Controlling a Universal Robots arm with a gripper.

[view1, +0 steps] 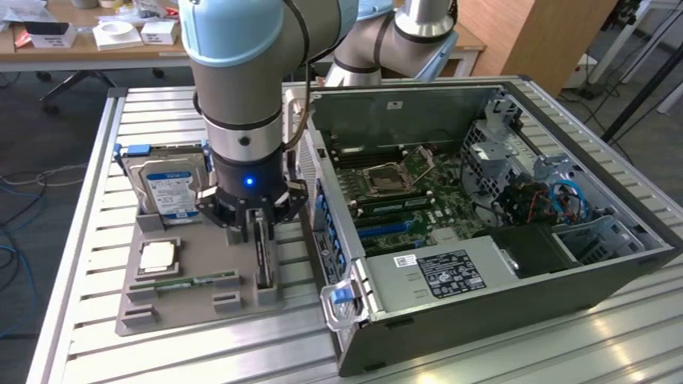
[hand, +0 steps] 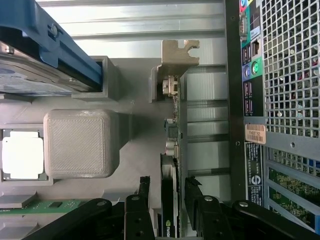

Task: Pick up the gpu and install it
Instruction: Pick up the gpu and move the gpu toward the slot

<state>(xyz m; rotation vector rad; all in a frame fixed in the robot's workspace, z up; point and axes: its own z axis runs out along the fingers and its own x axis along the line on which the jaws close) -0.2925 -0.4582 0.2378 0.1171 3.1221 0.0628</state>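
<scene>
The gpu (view1: pixel 265 270) is a thin black card standing on edge in a slot of the grey holder tray (view1: pixel 187 310), just beside the open computer case (view1: pixel 449 336). In the wrist view the gpu (hand: pixel 173 145) runs lengthwise, with its pale metal bracket (hand: pixel 178 54) at the far end. My gripper (view1: pixel 261 230) hangs straight over the card. Its black fingers (hand: pixel 144 196) stand on either side of the card's near end with small gaps, so my gripper (hand: pixel 169 194) is open around the card without clamping it.
On the same tray stand a silver hard drive (view1: pixel 169 186) in a blue bracket, a processor (view1: pixel 158 256) and a green memory stick (view1: pixel 197 282). The case lies open with its motherboard (view1: pixel 411 192) exposed. Its perforated rear panel (hand: pixel 285 70) lies close beside the card.
</scene>
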